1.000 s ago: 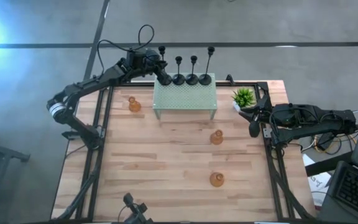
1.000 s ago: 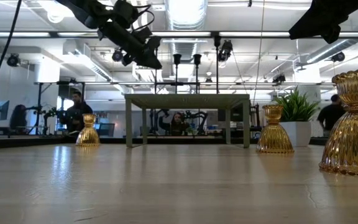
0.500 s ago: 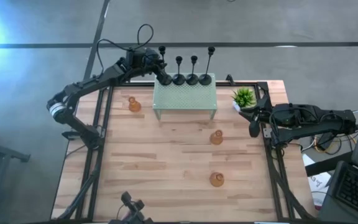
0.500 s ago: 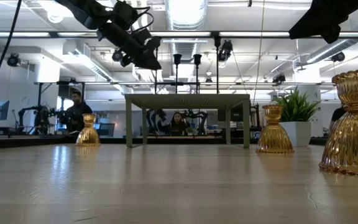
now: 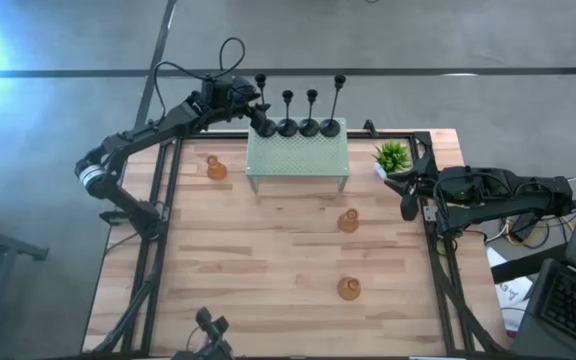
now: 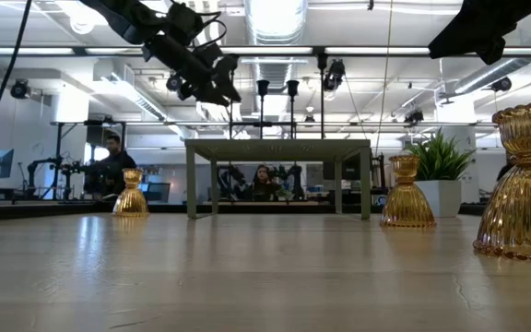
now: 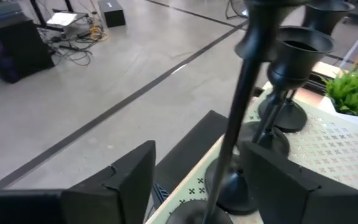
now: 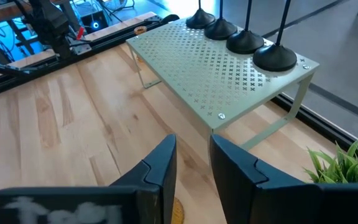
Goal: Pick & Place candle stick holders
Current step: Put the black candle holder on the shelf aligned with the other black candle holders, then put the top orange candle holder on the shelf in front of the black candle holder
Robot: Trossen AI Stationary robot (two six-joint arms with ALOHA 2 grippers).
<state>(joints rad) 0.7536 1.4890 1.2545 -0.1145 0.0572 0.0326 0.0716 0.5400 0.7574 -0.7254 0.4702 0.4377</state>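
Observation:
Four black candle stick holders (image 5: 298, 127) stand by their round bases in a row on the far edge of a green perforated shelf (image 5: 298, 160). My left gripper (image 7: 197, 154) is open at the leftmost one (image 5: 264, 126), one finger on either side of its thin stem (image 7: 232, 134), which no finger visibly touches. Three amber glass holders (image 5: 215, 168), (image 5: 348, 221), (image 5: 348, 289) stand on the wooden table. My right gripper (image 5: 408, 208) waits at the table's right edge beside the plant, its fingers (image 8: 160, 165) a narrow gap apart with nothing between them.
A small green potted plant (image 5: 392, 156) stands right of the shelf, close to my right gripper. Bare wood (image 5: 258, 250) lies between the amber holders in front of the shelf. People sit at desks in the room beyond the table's far edge.
My left gripper has opened and let go of the leftmost black holder's stem, staying in place. The holder stands upright on the shelf as before.

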